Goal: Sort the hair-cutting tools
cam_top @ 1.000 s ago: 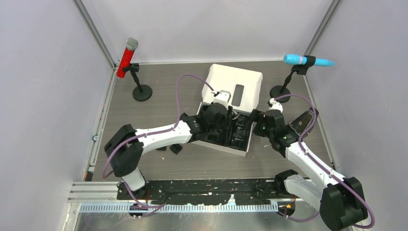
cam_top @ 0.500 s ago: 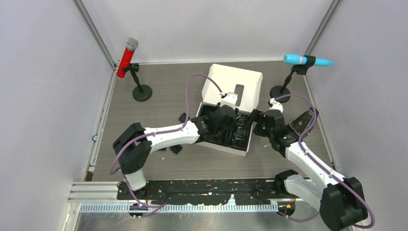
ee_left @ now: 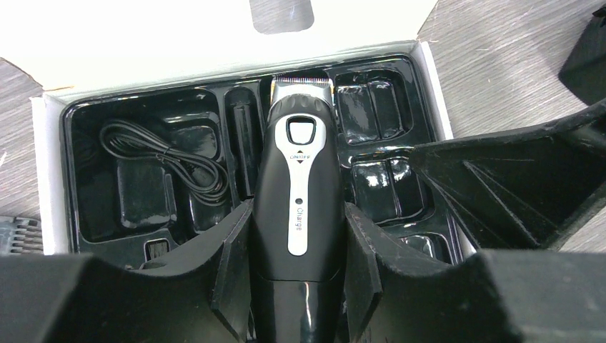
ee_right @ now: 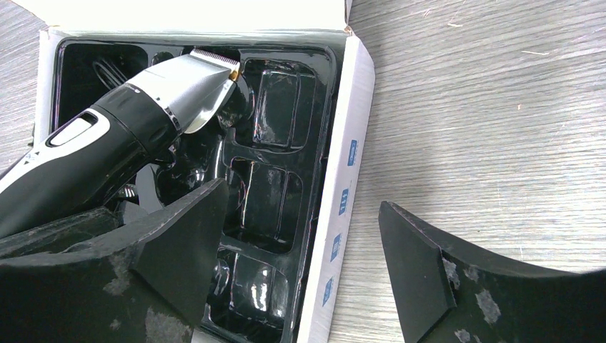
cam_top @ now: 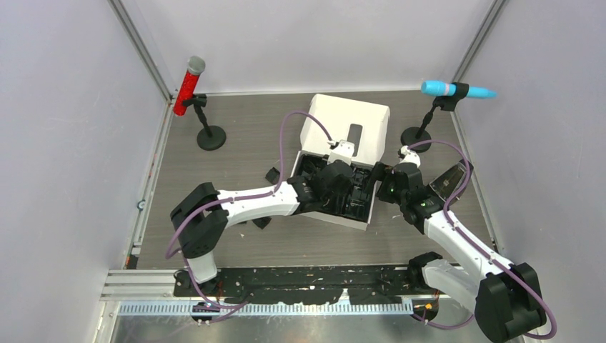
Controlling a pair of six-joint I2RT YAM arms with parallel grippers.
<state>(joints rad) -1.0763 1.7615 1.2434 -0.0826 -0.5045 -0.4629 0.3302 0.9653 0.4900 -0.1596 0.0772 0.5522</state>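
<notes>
Black-and-silver slim electric hair clipper (ee_left: 296, 207), clamped between the fingers of the left gripper (ee_left: 296, 239), now hangs seemingly just above the middle of the black moulded tray (ee_left: 143, 193) in the white cardboard box (ee_right: 341, 207), further right than a second ago, while the right gripper (ee_right: 304, 214) stays spread wide astride the box's right wall.

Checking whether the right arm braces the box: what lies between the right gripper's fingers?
Right wrist view: the box wall, tray pockets and a strip of table lie between the fingers of the open right gripper.
</notes>
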